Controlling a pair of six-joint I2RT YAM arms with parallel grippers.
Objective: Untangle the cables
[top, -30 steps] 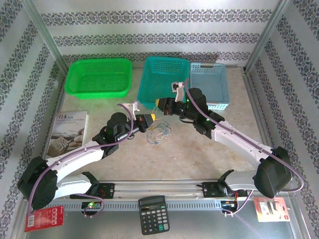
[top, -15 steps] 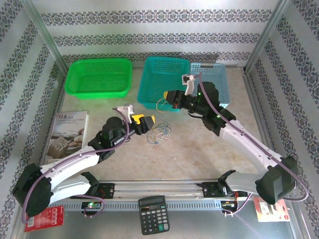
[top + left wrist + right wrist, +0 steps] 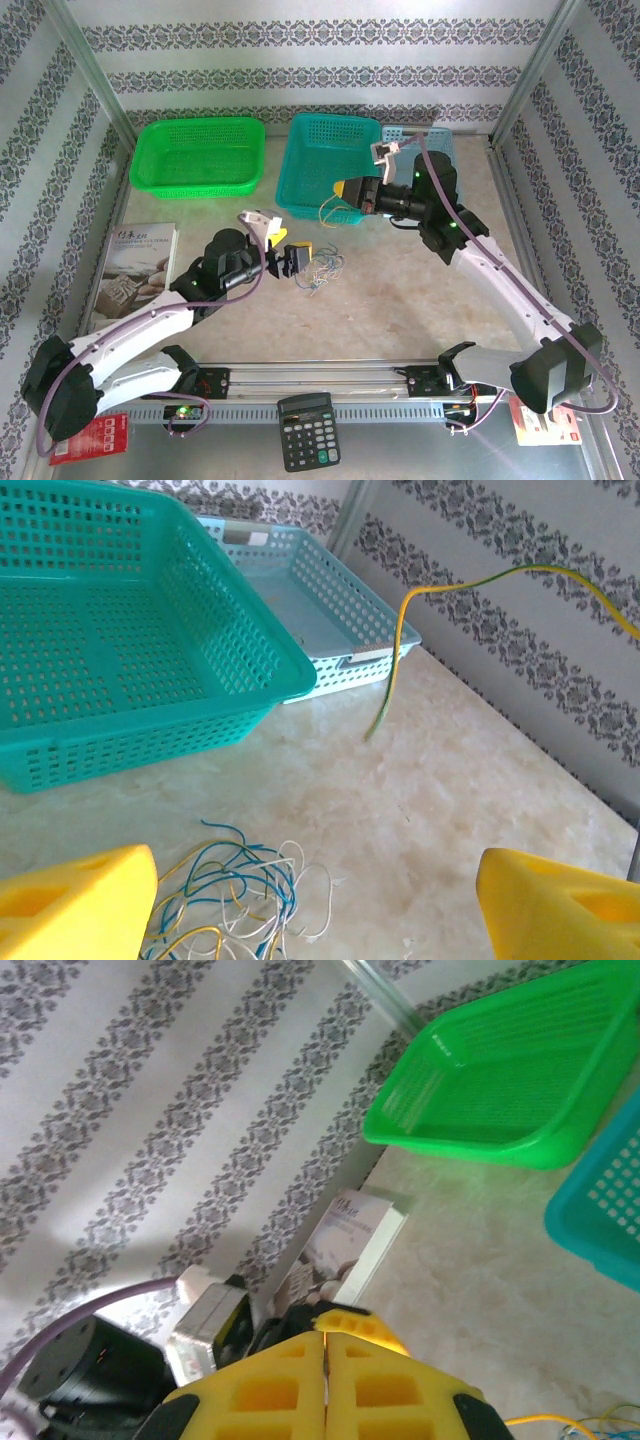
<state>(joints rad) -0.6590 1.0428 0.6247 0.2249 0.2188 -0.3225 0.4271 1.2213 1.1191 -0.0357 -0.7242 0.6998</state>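
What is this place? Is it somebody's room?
Probably a robot practice booth, not a room: two arms bolted to a rail, wallpapered panels on three sides, and a cable tangle laid out to work on.

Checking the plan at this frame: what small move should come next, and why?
Probably move the right tool fully over the teal basket and release. It is shut on one yellow cable that hangs free of the tangle, and the left tool stands open at the tangle.
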